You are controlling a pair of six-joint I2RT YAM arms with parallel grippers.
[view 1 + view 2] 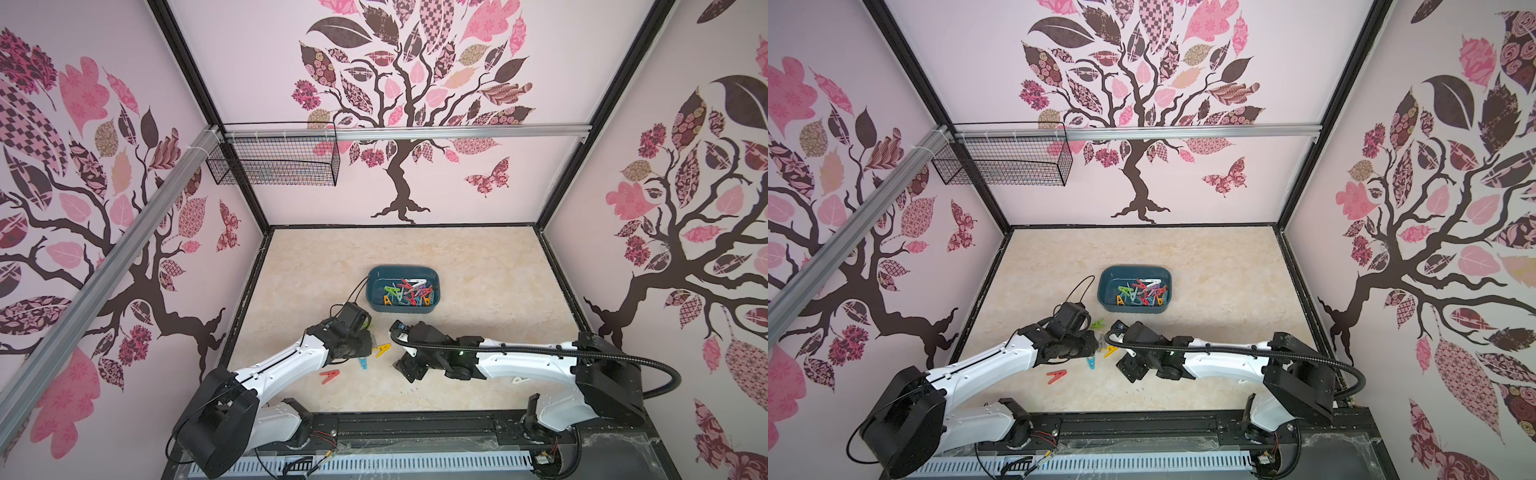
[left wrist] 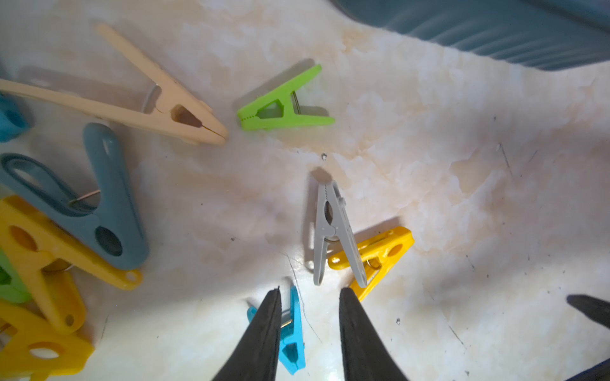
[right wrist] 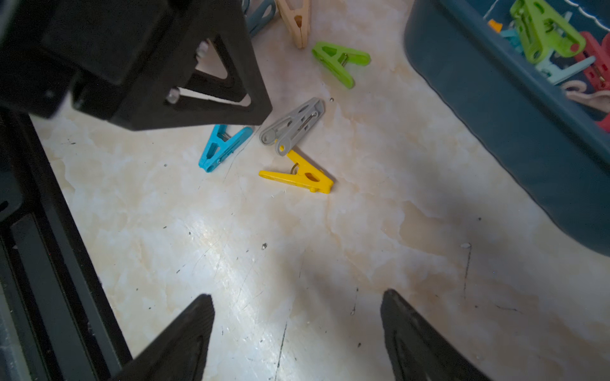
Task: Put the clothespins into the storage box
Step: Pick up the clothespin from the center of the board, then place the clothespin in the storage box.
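Observation:
The dark teal storage box (image 1: pixel 399 269) (image 3: pixel 495 132) stands mid-table with several clothespins (image 1: pixel 409 293) piled in it. Loose clothespins lie in front of it: blue (image 2: pixel 292 333) (image 3: pixel 219 148), grey (image 2: pixel 333 231) (image 3: pixel 293 127), yellow (image 2: pixel 379 254) (image 1: pixel 383 350), green (image 2: pixel 284 105) (image 1: pixel 1097 323), beige (image 2: pixel 132 95) and red (image 1: pixel 329 377). My left gripper (image 2: pixel 310 293) is open just above the blue pin, which lies on the table against one finger, ungripped. My right gripper (image 3: pixel 297 297) is open wide over bare table, to the right of the yellow pin.
More pins, slate-blue (image 2: pixel 105 214) and yellow (image 2: pixel 49 257), lie under the left arm. A black wire-mesh basket (image 1: pixel 274 162) hangs on the back wall's rail. The black frame rail (image 3: pixel 49 264) borders the table's front edge. Patterned walls close in three sides.

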